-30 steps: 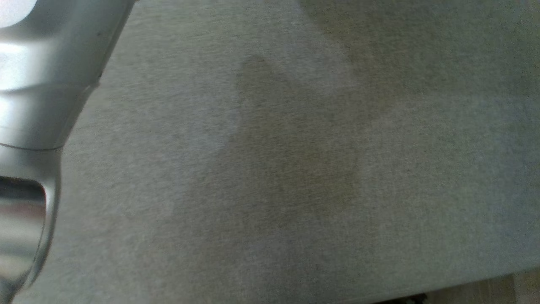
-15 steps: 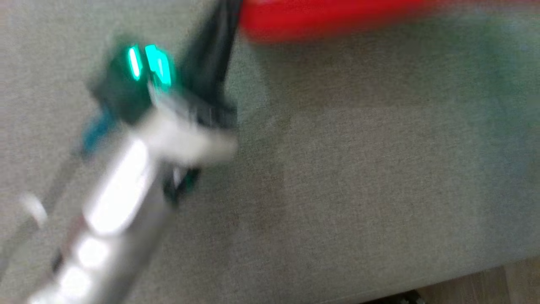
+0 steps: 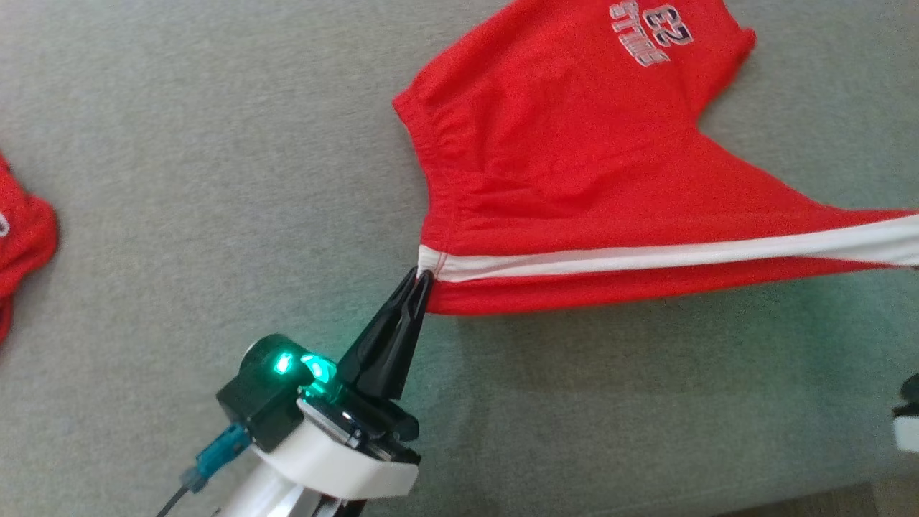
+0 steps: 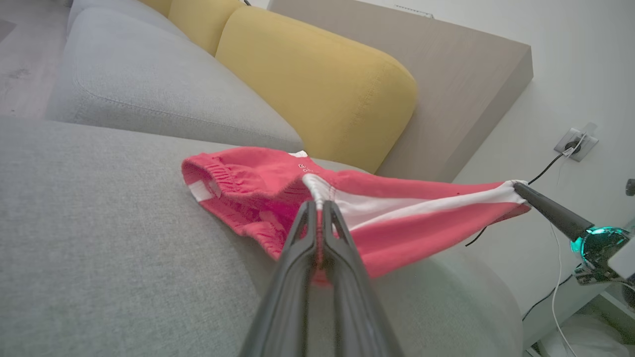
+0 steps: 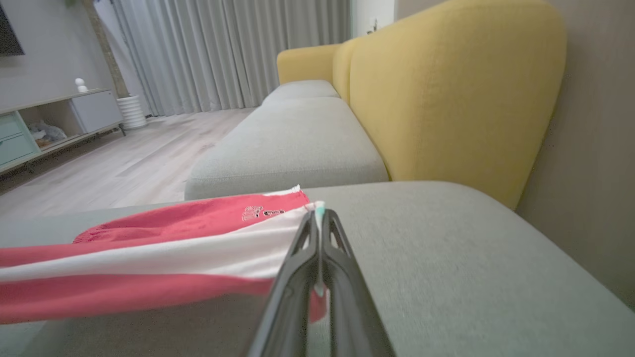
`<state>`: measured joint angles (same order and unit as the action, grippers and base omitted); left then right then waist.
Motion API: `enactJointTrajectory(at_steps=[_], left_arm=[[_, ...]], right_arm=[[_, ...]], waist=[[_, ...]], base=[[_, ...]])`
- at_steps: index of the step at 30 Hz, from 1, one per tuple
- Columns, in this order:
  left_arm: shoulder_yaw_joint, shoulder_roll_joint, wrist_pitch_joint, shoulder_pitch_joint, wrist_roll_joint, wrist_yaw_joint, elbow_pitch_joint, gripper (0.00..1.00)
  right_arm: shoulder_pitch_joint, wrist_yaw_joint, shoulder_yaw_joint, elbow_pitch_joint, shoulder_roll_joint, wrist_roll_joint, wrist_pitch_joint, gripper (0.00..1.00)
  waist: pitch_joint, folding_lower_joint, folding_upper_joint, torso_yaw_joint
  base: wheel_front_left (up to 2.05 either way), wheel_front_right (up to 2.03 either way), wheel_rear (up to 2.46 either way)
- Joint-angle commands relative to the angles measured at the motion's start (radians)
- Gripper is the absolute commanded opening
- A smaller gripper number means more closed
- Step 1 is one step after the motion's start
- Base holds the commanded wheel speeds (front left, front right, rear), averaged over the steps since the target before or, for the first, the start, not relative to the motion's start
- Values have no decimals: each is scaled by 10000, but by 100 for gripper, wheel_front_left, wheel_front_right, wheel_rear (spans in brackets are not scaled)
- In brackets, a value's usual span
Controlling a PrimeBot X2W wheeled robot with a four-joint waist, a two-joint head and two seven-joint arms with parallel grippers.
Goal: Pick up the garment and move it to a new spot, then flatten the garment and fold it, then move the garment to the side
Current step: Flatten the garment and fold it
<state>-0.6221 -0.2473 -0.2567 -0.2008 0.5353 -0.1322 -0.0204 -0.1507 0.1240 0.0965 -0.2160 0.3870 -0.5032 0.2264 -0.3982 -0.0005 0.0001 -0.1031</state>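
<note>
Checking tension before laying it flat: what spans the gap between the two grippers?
The red shorts, stretched taut; their white stripe runs from the left gripper to the right gripper, seen in the left wrist view.

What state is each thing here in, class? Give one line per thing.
red shorts, stretched taut between both hands, far part resting on the grey cushion.
left hand, shut on the shorts' waistband corner.
right hand, shut on the stripe's other end.
second red garment, lying bunched on the cushion.
</note>
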Motion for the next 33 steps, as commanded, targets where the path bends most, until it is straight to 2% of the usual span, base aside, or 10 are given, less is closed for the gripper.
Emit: enactJointTrajectory(at_steps=[1,5,12,25,26,28,29,30,31,33], left_arm=[[337,-154,-51,-158,6,16,-532,0],[269,94,-51,-1006,120,16,-391,0],[414,1266,-51,-3660,238,16,1423,0],[276,1962,-51,-6470,574,589,3677,0],[199,1964,-51,-6503,682,623,3607,0],[104,1966,-51,-6503,818,720,3444,0],[60,1967,-51,-6470,863,761,3388,13],[26,1967,-51,-6431,911,793,3333,46],[-5,1967,-51,-6383,939,819,3282,100],[-29,1968,-51,-6250,943,901,3150,100]], right_arm=[[236,67,192,-555,237,175,-175,0],[1412,67,340,-458,336,454,-673,0],[4851,67,-97,1795,843,809,-1288,0],[9903,67,-2658,6098,1745,1707,-1662,0],[10151,67,-2859,6420,1726,1697,-1584,3],[10559,67,-3213,7020,1639,1545,-1396,38],[10719,67,-3323,7312,1582,1401,-1313,82],[10851,67,-3429,7568,1545,1284,-1211,100],[10939,67,-3542,7786,1522,1180,-1099,100],[11002,67,-3685,8137,1497,946,-869,100]], waist=[[-5,5,-1,161],[-325,5,-1,387],[-1255,5,-1,913],[-2492,5,-1,1595],[-2528,5,-1,1636],[-2573,5,-1,1690],[-2583,5,-1,1711],[-2581,5,-1,1729],[-2564,5,-1,1745],[-2477,5,-1,1771]], base=[[0,0,0],[0,0,0],[0,0,0],[0,0,0],[0,0,0],[0,0,0],[0,0,0],[0,0,0],[0,0,0],[0,0,0]])
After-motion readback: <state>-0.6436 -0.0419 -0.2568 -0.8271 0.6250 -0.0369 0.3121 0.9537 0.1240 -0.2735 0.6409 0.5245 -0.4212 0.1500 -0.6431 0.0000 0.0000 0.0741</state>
